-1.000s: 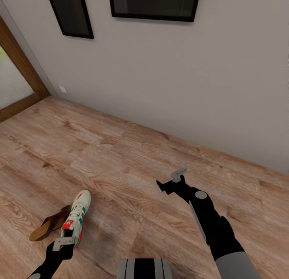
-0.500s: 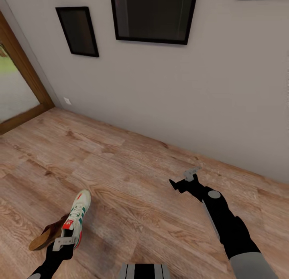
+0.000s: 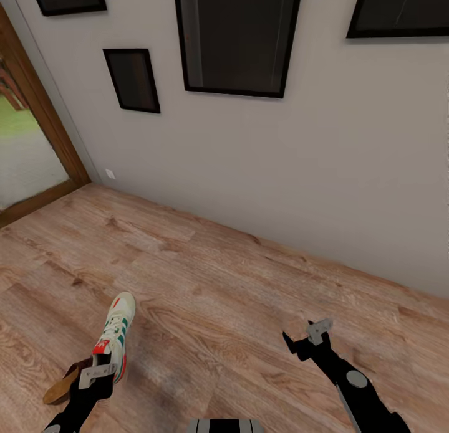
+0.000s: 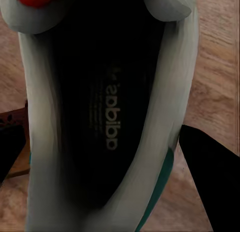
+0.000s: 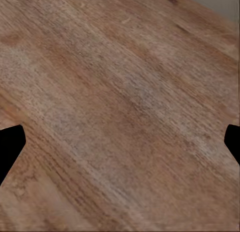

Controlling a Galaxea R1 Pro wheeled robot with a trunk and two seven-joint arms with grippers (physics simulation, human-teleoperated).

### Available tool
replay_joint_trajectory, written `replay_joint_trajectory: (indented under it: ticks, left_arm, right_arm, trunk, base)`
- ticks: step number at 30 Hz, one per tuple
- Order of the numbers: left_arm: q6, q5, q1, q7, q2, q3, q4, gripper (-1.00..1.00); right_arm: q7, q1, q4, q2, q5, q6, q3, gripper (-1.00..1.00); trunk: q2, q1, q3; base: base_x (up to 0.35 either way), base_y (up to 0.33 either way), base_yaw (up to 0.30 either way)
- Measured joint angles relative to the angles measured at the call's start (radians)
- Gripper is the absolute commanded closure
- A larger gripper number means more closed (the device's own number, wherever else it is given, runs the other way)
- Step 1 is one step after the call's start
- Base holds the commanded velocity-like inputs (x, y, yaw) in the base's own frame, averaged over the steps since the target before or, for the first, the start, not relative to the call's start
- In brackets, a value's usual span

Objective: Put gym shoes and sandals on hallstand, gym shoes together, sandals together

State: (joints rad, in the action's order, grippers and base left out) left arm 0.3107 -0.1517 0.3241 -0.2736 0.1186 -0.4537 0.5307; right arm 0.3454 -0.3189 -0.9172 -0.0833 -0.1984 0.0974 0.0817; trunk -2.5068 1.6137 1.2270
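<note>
Cream-white, the gym shoe (image 3: 113, 339) is sitting in the left gripper (image 3: 96, 375) at near left, toe pointing away; the left wrist view is showing the fingers straddling its heel opening, apparently gripping. A brown sandal (image 3: 61, 386) is lying just left of it on the corridor floor (image 3: 206, 283). The right gripper (image 3: 305, 341) is hanging wide open, carrying nothing. Lifting steadily, heel level, should be keeping the shoe from slipping.

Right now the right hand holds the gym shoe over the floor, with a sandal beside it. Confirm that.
Wrong hand. The left hand holds the gym shoe over the floor, with a sandal beside it, as the head view shows. The right hand is open.
</note>
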Motion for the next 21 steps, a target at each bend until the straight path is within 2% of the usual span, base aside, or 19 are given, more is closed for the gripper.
replay_joint_trajectory:
  ticks: [3, 4, 9, 14, 21]
  left_arm:
    - [0.014, 0.003, 0.0, -0.005, -0.002, 0.005, 0.0, 1.0]
    - [0.017, 0.003, 0.0, -0.006, -0.004, 0.005, 0.0, 1.0]
    - [0.023, 0.003, 0.0, -0.007, -0.011, 0.006, 0.004, 1.0]
    - [0.024, 0.002, 0.0, -0.007, -0.013, 0.007, 0.002, 1.0]
    - [0.025, 0.001, 0.0, -0.007, -0.013, 0.006, 0.007, 1.0]
  right_arm:
    - [-0.086, 0.008, 0.179, 0.0, 0.0, 0.133, 0.001, -1.0]
    - [-0.123, 0.01, 0.263, 0.001, -0.001, 0.221, 0.001, -1.0]
    - [-0.182, 0.011, 0.458, 0.0, 0.003, 0.434, 0.0, -1.0]
    - [-0.226, 0.011, 0.522, -0.002, 0.0, 0.492, 0.0, -1.0]
    - [-0.241, 0.011, 0.53, -0.002, -0.001, 0.499, 0.0, -1.0]
  trunk:
    - [0.001, -0.001, -0.016]
    - [0.001, -0.002, -0.022]
    - [0.002, -0.004, -0.049]
    - [0.003, -0.006, -0.076]
    - [0.005, -0.009, -0.114]
  base:
    - [0.0, 0.0, 0.0]
    - [0.0, 0.0, 0.0]
    - [0.0, 0.0, 0.0]
    - [0.0, 0.0, 0.0]
    - [0.0, 0.0, 0.0]
